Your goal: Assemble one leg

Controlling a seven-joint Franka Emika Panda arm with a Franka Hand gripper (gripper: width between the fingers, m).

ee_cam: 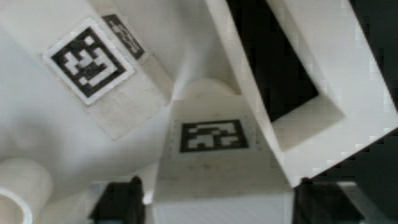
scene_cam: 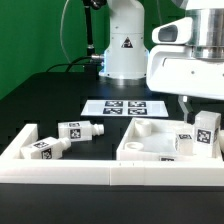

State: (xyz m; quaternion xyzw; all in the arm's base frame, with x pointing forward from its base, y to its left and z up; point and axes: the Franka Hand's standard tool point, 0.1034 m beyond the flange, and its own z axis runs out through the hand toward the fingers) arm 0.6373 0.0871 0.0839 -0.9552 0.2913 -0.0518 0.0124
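Observation:
My gripper [scene_cam: 192,108] hangs at the exterior view's right, over the near right corner of the wide white panel [scene_cam: 150,148]. In the wrist view the gripper [ee_cam: 221,202] is open around a white leg [ee_cam: 214,150]. The leg fills the gap between the two dark fingers [ee_cam: 121,200] and shows one square tag. In the exterior view this leg [scene_cam: 207,132] stands upright at the panel's right end. The panel [ee_cam: 71,110] with its own tag lies just left of the leg. Two more legs [scene_cam: 80,130] [scene_cam: 45,147] lie on the table at the left.
A low white wall [scene_cam: 60,172] runs along the front and left of the work area. The marker board [scene_cam: 122,107] lies flat behind the panel. The robot's white base [scene_cam: 125,45] stands at the back, with a black pole beside it.

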